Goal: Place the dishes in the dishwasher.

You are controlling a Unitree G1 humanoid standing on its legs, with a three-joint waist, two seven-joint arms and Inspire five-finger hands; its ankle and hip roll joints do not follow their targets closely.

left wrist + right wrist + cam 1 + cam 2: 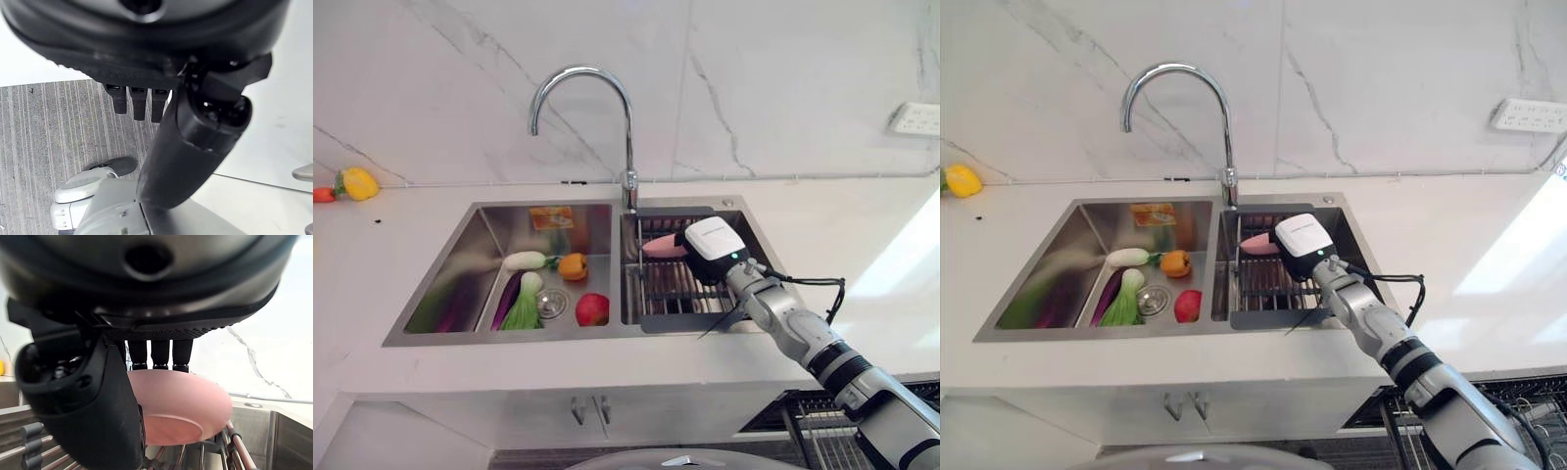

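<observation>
White marble-look counter (862, 245), double-basin steel sink (440, 294) set in it. Left basin: white radish, orange pepper, red apple (592, 309), green bok choy. Right basin: dark slatted drying rack (671, 289) over it. Pink shallow round plate (188, 406) on rack, broad face steeply tilted, directly ahead of right hand (707, 250). Right hand fingers over plate's top, thumb at near edge; grip still closing on plate. Left hand (139, 100) hangs low over floor, relaxed, holds nothing. Right hand nearer by far. Open dishwasher's wire rack (822, 416) below right of counter.
</observation>
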